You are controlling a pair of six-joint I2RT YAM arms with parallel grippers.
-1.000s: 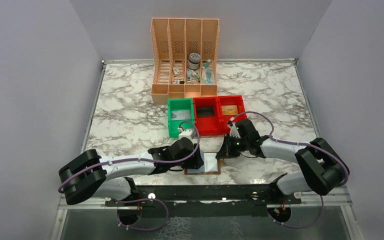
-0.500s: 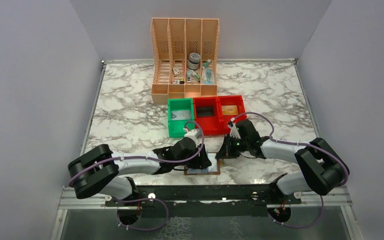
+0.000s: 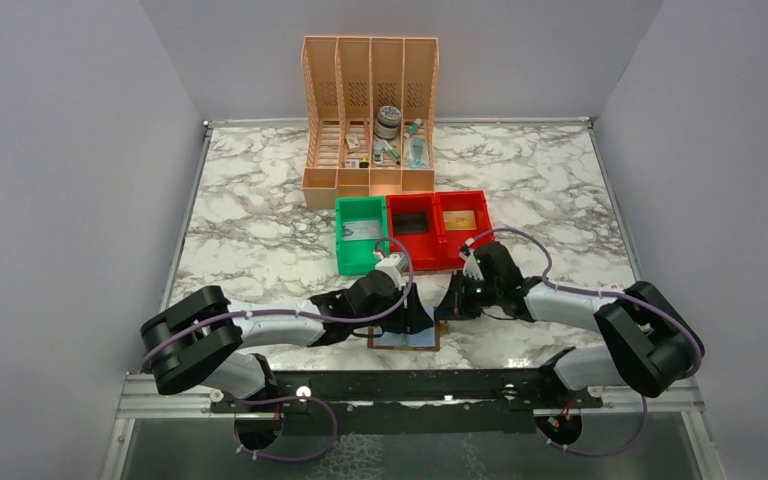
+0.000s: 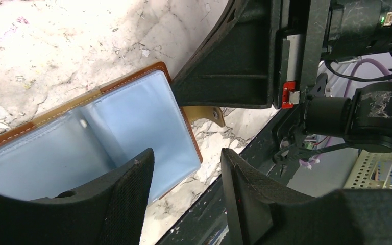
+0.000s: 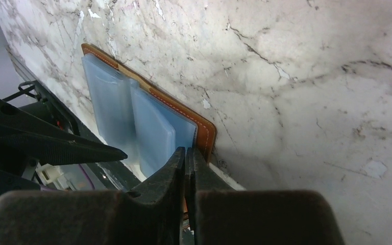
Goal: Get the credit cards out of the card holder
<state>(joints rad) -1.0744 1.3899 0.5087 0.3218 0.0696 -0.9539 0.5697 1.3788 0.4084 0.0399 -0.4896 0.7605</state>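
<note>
The card holder (image 3: 405,340) lies open near the table's front edge. It is brown with pale blue pockets inside, as the left wrist view (image 4: 132,127) and the right wrist view (image 5: 148,127) show. I cannot tell single credit cards apart in the pockets. My left gripper (image 3: 422,322) is open and empty just above the holder's right half (image 4: 186,155). My right gripper (image 3: 447,308) is shut at the holder's right edge (image 5: 186,152), on its snap tab (image 4: 206,113). A tan card (image 3: 463,219) lies in the right red bin, and a pale card (image 3: 364,231) in the green bin.
A green bin (image 3: 343,240) and two red bins (image 3: 413,250) stand in a row just behind the grippers. A peach file organiser (image 3: 370,180) with small items stands further back. The black base rail (image 3: 410,385) runs right in front of the holder.
My left gripper has moved right, from the holder's left side to over its right half, covering more of it. The right gripper and the holder have stayed put.
</note>
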